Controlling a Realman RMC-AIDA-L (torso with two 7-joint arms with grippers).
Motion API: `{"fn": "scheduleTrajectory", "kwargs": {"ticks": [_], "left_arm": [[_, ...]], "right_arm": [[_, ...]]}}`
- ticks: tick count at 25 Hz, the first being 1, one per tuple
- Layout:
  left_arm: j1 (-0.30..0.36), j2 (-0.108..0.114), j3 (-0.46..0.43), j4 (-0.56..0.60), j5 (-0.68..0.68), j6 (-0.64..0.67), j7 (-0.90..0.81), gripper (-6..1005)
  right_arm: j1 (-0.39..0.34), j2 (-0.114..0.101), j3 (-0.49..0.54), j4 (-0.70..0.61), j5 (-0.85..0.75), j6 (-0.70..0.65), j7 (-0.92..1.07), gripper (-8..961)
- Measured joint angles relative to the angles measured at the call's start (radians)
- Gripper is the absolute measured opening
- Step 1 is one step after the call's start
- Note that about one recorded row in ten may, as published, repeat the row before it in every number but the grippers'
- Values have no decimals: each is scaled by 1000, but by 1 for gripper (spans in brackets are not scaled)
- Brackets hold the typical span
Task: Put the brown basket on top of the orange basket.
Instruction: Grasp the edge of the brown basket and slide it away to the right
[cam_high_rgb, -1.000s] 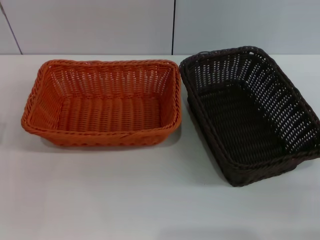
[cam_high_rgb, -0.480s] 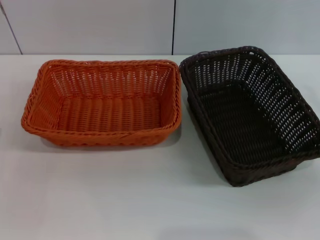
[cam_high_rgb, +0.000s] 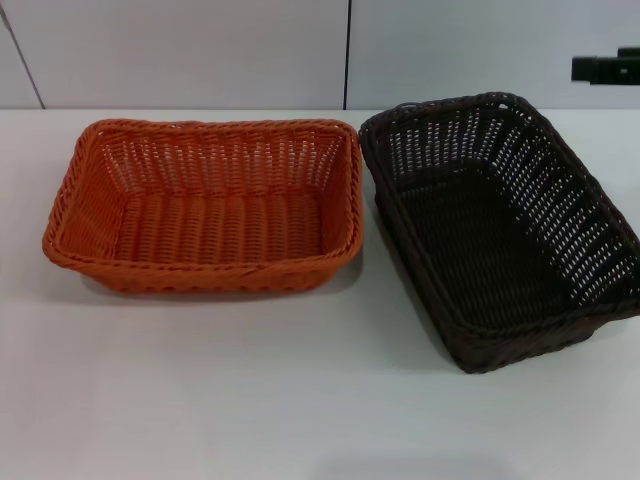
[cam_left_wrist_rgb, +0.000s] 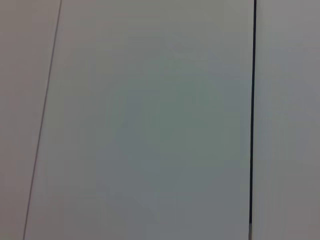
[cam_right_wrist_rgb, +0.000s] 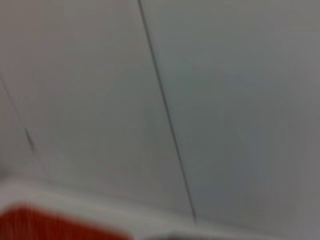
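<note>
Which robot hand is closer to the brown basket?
Right. The right gripper is just poking in at the head view's far right edge, above and behind the brown basket. The left gripper isn't in any view.

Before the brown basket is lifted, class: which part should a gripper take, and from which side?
Probably the braided rim of the brown basket, pinched from above on the long right side. The right gripper is just entering there, while the left rim nearly touches the orange basket, leaving little finger room.

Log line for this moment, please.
stage: approach | right gripper: entering above brown basket | orange basket: empty, beside it on table | left gripper: unseen
</note>
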Motion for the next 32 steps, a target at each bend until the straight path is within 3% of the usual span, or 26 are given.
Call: {"fn": "scheduleTrajectory", "kwargs": {"ticks": [1, 2, 3, 4, 6, 9, 13, 18, 23, 27, 32], "left_arm": [[-7, 0, -2, 10, -3, -10, 0, 796], [-7, 0, -2, 10, -3, -10, 0, 796], [-11, 0, -3, 15, -7, -14, 0, 796], [-12, 0, -3, 17, -8, -16, 0, 796], [-13, 0, -3, 17, -8, -18, 0, 796], [-18, 0, -3, 17, -8, -27, -1, 796], [-24, 0, -4, 23, -16, -34, -1, 796], [-27, 0, -5, 24, -27, -38, -2, 796], [-34, 0, -5, 26, -47, -41, -2, 796], [-37, 0, -5, 33, -48, -49, -2, 796], [-36, -1, -3, 34, -49, -62, -2, 796]], "right_arm": [[54, -19, 8, -25, -85, -97, 85, 760], [54, -19, 8, -25, -85, -97, 85, 760], [93, -38, 19, -37, -107, -184, 100, 760], [93, -38, 19, -37, -107, -184, 100, 760], [146, -62, 26, -52, -143, -328, 59, 760], [177, -73, 29, -59, -170, -427, -8, 760], [190, -69, -8, -99, -173, -579, -206, 760], [182, -53, -49, -151, -198, -642, -293, 760], [196, -52, -81, -162, -227, -734, -379, 753], [200, -49, -129, -154, -276, -748, -419, 747], [193, -24, -199, -139, -352, -726, -464, 740]]}}
